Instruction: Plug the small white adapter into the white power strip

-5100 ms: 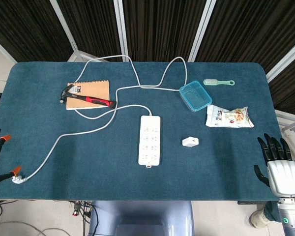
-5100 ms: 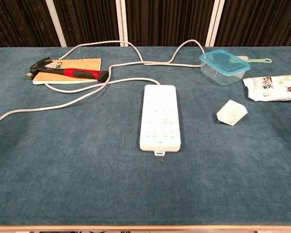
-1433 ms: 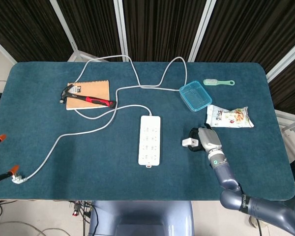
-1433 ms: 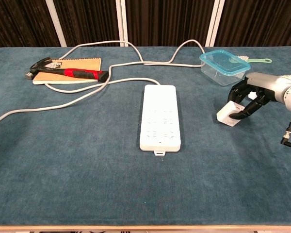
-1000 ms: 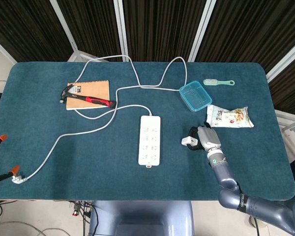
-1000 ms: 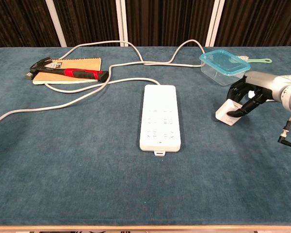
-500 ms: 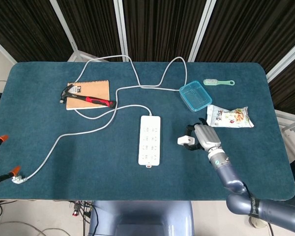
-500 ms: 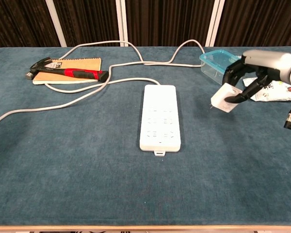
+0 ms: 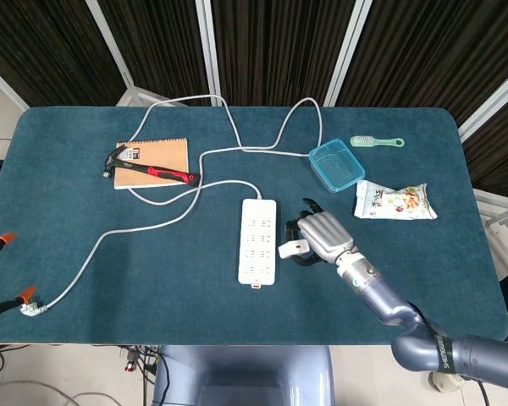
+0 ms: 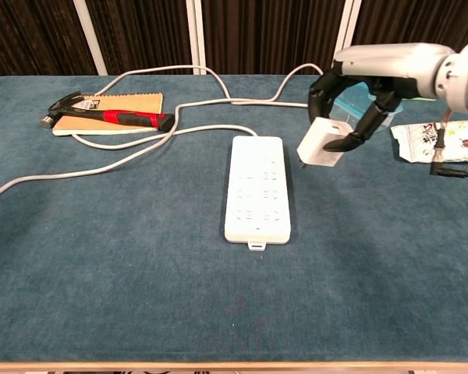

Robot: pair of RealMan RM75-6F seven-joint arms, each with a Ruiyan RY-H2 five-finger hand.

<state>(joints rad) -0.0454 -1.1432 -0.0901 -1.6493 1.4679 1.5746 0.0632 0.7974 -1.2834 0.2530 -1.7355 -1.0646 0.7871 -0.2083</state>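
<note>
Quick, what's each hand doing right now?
Left hand: open and idle, at the far left edge of the head camera's view.
Right hand: holding the small white adapter in the air, just right of the white power strip.

Matt white plastic adapter [image 10: 321,144] and power strip [image 10: 257,188]; fuzzy teal cloth table [image 10: 125,265]; glossy clear plastic container [image 9: 335,164]; smooth silver hand [image 10: 357,92] shell.

Premises read as a robot test lab, not a home. A table [image 9: 85,245] covered in blue felt stands against black slatted panels [image 9: 271,46] in white frames. Unrelated props are laid out on it: hammer [image 9: 152,172] on a notebook [image 9: 165,152], plastic container [image 9: 334,164], brush [image 9: 376,141], snack packet [image 9: 394,201].
</note>
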